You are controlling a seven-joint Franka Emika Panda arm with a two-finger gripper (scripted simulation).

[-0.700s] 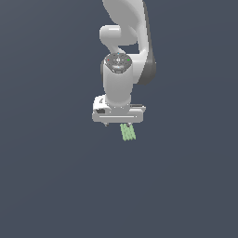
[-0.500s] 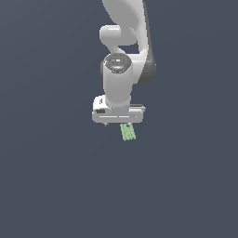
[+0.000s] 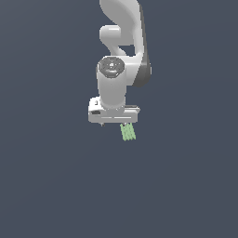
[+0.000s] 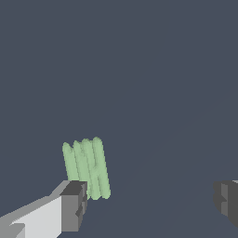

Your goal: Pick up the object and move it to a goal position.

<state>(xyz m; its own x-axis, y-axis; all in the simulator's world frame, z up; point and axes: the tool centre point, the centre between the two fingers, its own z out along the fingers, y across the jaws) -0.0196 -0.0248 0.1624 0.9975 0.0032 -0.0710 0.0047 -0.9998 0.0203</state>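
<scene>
Gripper (image 4: 148, 202) spread wide, holding nothing; one finger (image 4: 73, 204) just beside the object (image 4: 87, 167), the other far across the frame. Object on the floor, lower-centre in the exterior view (image 3: 128, 132), just under the gripper (image 3: 114, 122). Probably light, stiff, ribbed. Best pinched across its narrow width. Finger gap seen best from the wrist; arm posture only from outside.
</scene>
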